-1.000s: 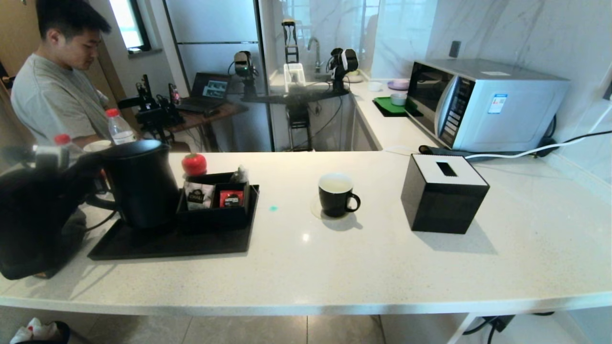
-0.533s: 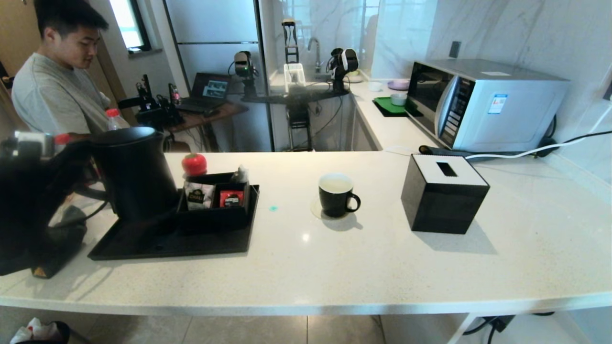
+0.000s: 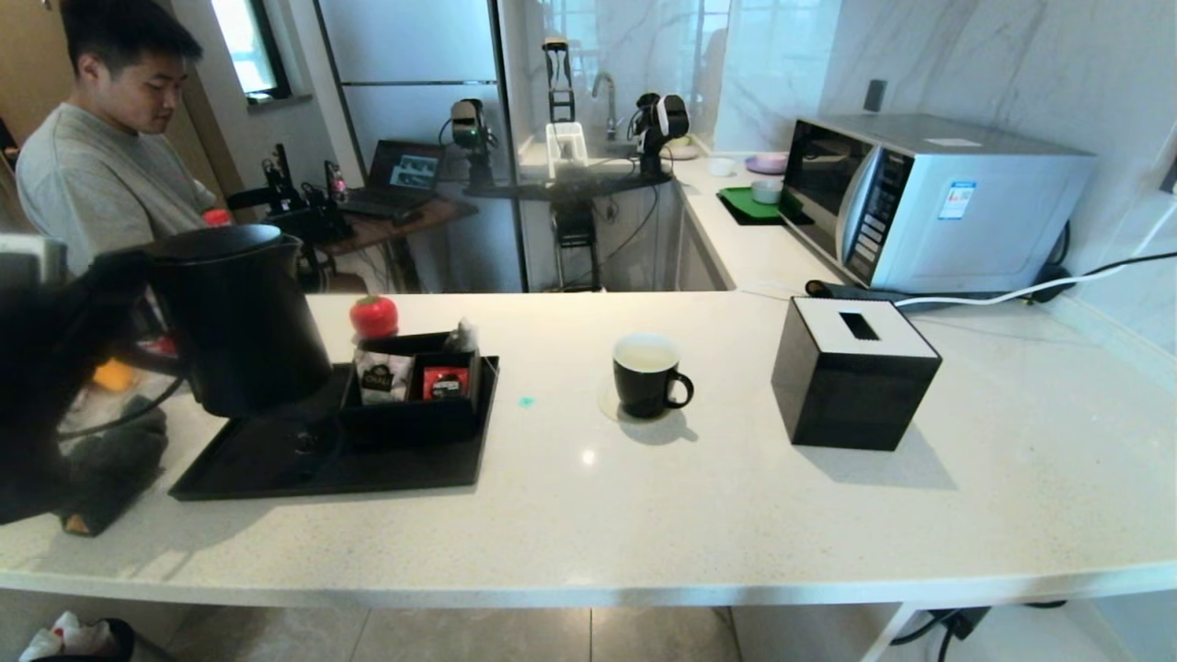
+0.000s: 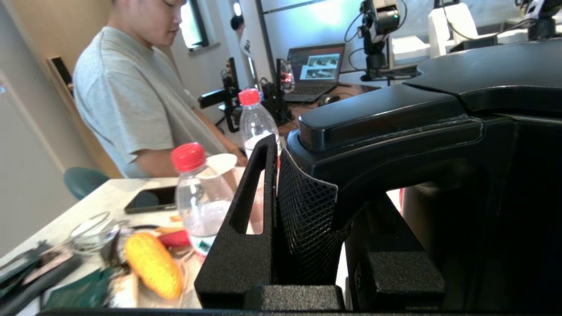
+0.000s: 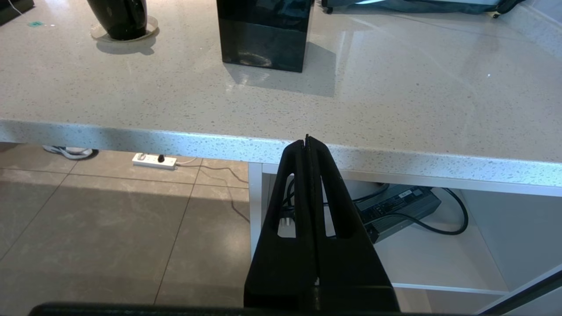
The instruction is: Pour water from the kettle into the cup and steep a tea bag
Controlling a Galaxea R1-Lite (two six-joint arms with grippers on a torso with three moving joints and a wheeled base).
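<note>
The tall black kettle (image 3: 234, 317) hangs just above the black tray (image 3: 276, 478), upright with its lid on. My left gripper (image 3: 138, 317) is shut on its loop handle (image 4: 386, 127); in the left wrist view the left gripper (image 4: 325, 184) has its meshed pad pressed to the handle. The black cup (image 3: 646, 375) stands on a coaster at mid counter, well to the right of the kettle, and shows as the cup (image 5: 118, 17) in the right wrist view. My right gripper (image 5: 307, 140) is shut and empty, below the counter's front edge. I cannot make out the tea bag.
A black organiser box (image 3: 414, 418) with a white packet and a red packet sits on the tray. A black tissue box (image 3: 853, 372) stands right of the cup, with a microwave (image 3: 929, 202) behind it. A person (image 3: 101, 165) and red-capped bottles (image 4: 199, 193) are at the far left.
The kettle has risen off the tray and shifted a little to the left with my left gripper. The cup and my right gripper have not moved.
</note>
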